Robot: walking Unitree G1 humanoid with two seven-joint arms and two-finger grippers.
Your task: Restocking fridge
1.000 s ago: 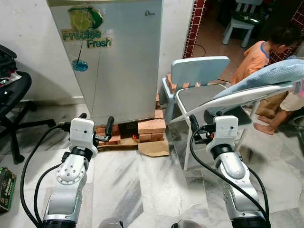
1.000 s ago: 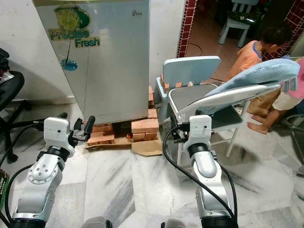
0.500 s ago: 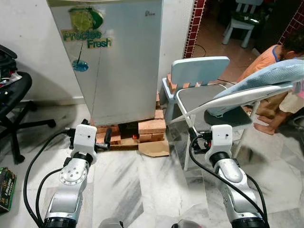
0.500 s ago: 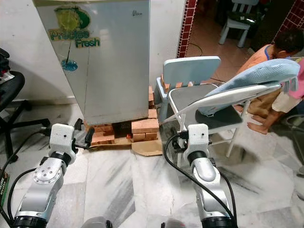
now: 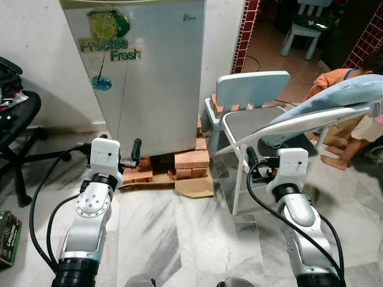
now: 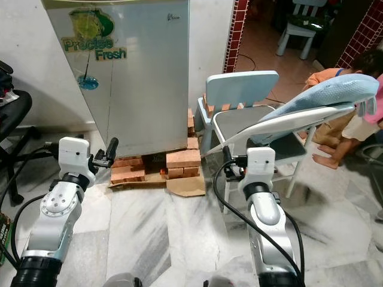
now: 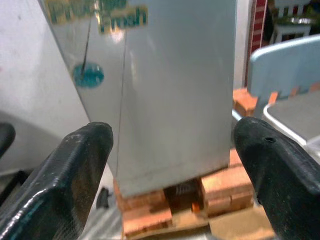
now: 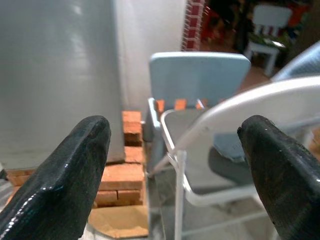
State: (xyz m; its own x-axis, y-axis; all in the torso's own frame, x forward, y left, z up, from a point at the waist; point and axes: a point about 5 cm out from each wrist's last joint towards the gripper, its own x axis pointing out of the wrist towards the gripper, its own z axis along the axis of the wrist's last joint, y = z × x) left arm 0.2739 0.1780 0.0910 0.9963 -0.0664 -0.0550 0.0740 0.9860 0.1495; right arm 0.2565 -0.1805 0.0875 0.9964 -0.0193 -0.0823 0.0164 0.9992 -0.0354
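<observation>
The silver fridge (image 5: 143,78) is standing shut on bricks (image 5: 179,164) at the far left. The left claw (image 7: 172,165) and right claw (image 8: 175,165) are hovering before it, both gaping wide, gripping nothing.

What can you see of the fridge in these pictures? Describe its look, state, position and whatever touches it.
The fridge is a small silver-grey unit, metal by its look, with its door shut. A green and yellow "Precise Fresh" sticker and a blue round sticker sit on the door's upper left. It stands upright against a white wall, raised on stacked red bricks, with flattened cardboard on the marble floor before it. A pale blue chair stands beside it. Neither gripper touches it.
</observation>
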